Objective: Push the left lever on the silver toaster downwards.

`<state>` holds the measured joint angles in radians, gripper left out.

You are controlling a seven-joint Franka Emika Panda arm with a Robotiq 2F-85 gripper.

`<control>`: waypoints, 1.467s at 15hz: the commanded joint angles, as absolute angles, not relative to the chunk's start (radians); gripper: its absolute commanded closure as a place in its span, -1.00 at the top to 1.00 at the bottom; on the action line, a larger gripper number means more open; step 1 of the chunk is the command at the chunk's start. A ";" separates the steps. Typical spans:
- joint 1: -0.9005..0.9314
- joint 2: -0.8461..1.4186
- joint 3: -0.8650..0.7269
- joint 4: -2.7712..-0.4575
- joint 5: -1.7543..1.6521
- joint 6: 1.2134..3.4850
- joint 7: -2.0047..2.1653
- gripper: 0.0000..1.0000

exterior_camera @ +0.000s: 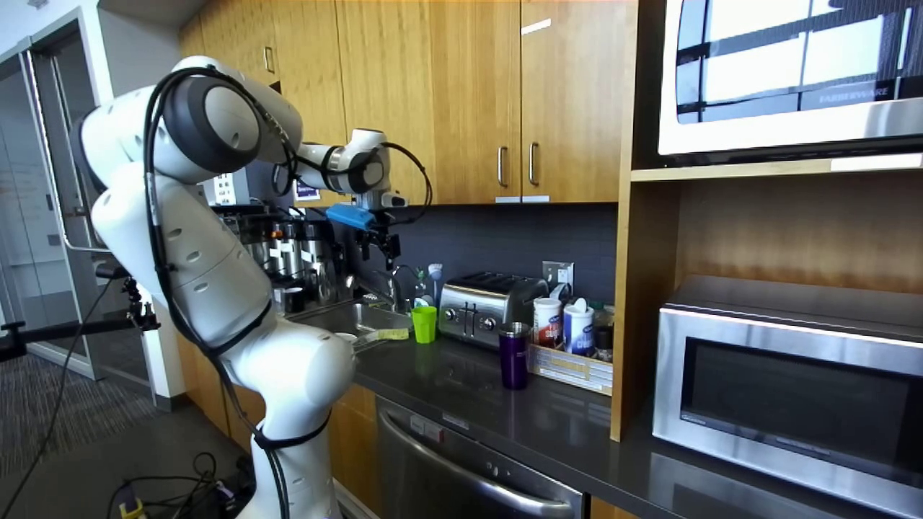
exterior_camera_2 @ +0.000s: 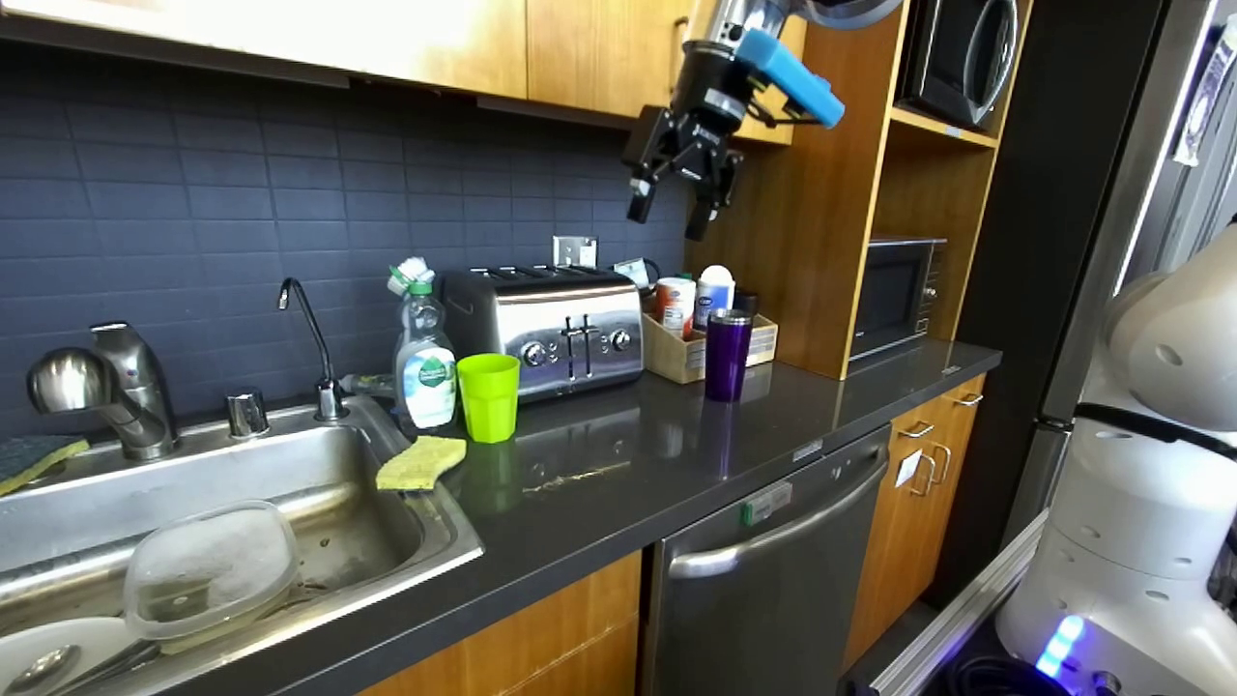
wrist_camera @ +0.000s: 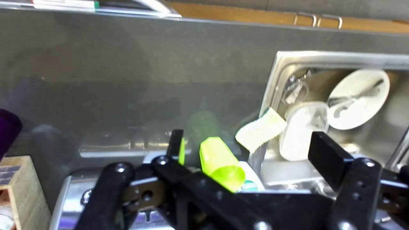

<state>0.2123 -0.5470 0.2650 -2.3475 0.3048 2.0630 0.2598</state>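
The silver toaster [exterior_camera: 490, 300] stands on the dark counter against the tiled wall; it also shows in an exterior view [exterior_camera_2: 522, 333]. Its front has two upright slots with levers between two round knobs; the left lever [exterior_camera_2: 569, 333] is near the top of its slot. My gripper [exterior_camera_2: 669, 217] is open and empty, pointing down, well above counter height and apart from the toaster. It also shows in an exterior view [exterior_camera: 377, 254]. In the wrist view the open fingers [wrist_camera: 250, 150] are wide apart, and the toaster [wrist_camera: 68, 204] is at the bottom left, its levers mostly hidden behind the gripper.
A green cup [exterior_camera_2: 488, 396], a soap bottle [exterior_camera_2: 425, 372] and a sponge [exterior_camera_2: 421, 464] stand between toaster and sink [exterior_camera_2: 425, 570]. A purple tumbler [exterior_camera_2: 727, 356] and a wooden box [exterior_camera_2: 676, 356] with canisters are at the toaster's other side. Cabinets [exterior_camera: 476, 101] hang above.
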 commanded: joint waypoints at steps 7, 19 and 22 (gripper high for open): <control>0.126 -0.425 0.331 -2.338 0.251 2.523 0.549 0.18; -0.129 -0.294 0.512 -2.342 -0.101 2.783 1.120 -1.00; -0.200 -0.263 0.577 -2.329 -0.245 2.768 1.205 -1.00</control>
<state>-0.1234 -0.2966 0.5049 -2.3545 -0.1286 2.7673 1.1153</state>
